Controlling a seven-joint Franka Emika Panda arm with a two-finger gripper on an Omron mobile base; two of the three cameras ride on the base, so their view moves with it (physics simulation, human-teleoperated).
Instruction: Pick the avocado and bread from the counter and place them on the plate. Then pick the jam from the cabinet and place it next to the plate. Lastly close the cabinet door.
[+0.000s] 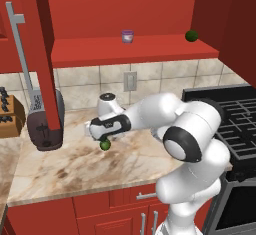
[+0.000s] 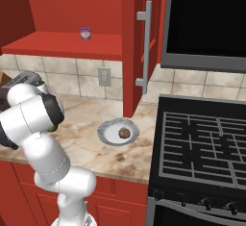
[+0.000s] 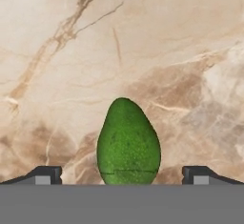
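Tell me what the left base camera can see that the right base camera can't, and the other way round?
The left base view has the avocado under the claw, a dark toaster and a darker green ball on the cabinet shelf. The right base view has the plate with the bread on it. Both have the jam on the red shelf, the counter and the black stove.
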